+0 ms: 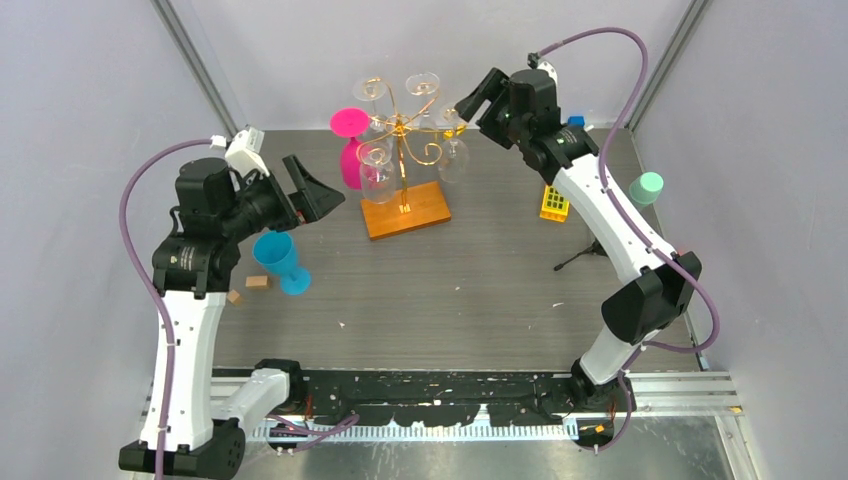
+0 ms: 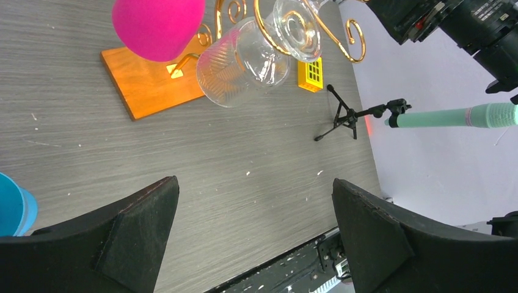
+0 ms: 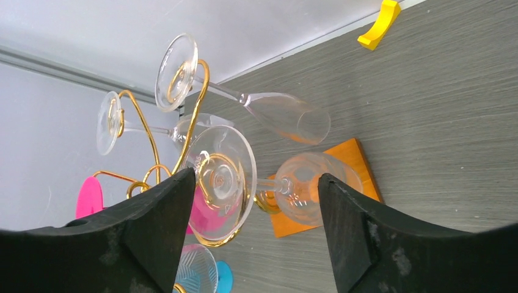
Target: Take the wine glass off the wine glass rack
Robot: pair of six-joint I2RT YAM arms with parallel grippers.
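facing a wine glass [image 3: 223, 177] on the wine glass rack [image 1: 405, 208], right gripper [image 3: 256, 178] wide; left gripper [image 2: 255, 182] wide too

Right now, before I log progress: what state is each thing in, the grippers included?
Wine glass rack: upright, loaded.
Clear wine glasses: hanging upside down on the rack.
Pink glass: also hanging upside down.
Blue glass: standing on the table, off the rack.
Left gripper: jaws open, empty.
Right gripper: jaws open at a clear glass's foot, not gripping.
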